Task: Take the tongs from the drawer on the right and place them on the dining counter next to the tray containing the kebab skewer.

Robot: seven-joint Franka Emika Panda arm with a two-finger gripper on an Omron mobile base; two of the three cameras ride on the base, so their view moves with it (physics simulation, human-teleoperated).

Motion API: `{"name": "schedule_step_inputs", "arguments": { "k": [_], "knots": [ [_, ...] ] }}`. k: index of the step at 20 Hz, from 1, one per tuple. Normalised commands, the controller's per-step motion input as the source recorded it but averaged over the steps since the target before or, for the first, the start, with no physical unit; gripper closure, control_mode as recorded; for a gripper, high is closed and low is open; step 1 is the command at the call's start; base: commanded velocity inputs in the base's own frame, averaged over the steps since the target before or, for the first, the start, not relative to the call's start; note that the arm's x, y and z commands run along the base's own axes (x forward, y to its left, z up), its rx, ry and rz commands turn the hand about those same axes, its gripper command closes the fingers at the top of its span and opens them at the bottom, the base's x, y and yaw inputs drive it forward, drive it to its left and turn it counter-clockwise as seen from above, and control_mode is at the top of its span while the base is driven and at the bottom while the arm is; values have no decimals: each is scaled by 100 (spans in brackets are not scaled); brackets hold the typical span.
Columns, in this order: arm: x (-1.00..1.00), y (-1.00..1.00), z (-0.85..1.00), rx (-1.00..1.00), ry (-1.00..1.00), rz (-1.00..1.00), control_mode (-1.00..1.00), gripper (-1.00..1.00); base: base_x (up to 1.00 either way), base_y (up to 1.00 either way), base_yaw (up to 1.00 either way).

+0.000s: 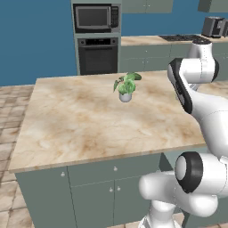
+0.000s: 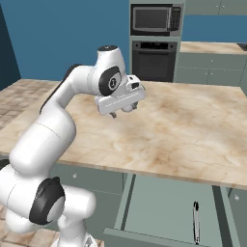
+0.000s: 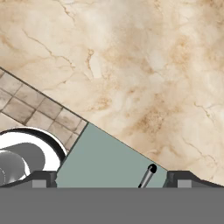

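Left base view: a marbled island carries a potted plant, with oven and microwave far behind.

Right base view: the gripper hangs released above the island; the drawer stands open near right, the tongs lying inside. They look light, stiff, slippery; grasping mid-length seems best.

Hand view: the fingertips stand wide apart over the drawer.
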Motion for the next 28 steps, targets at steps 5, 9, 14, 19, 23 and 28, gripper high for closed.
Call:
{"name": "schedule_step_inputs", "arguments": {
  "k": [5,9,14,19,23,28],
  "knots": [
    [-99,0,0,0,1,8,-100,-100,0,0,0],
    [-74,0,-11,0,0,-2,-100,-100,0,0,0],
    [-2,-12,-45,0,2,-21,-100,-100,0,0,0],
    [0,-34,-26,3,5,-31,-100,-100,0,0,0],
    [0,-51,-16,11,5,-35,-100,-100,0,0,0],
    [7,-63,-17,15,2,-36,-100,-100,0,0,0]
  ]
}}
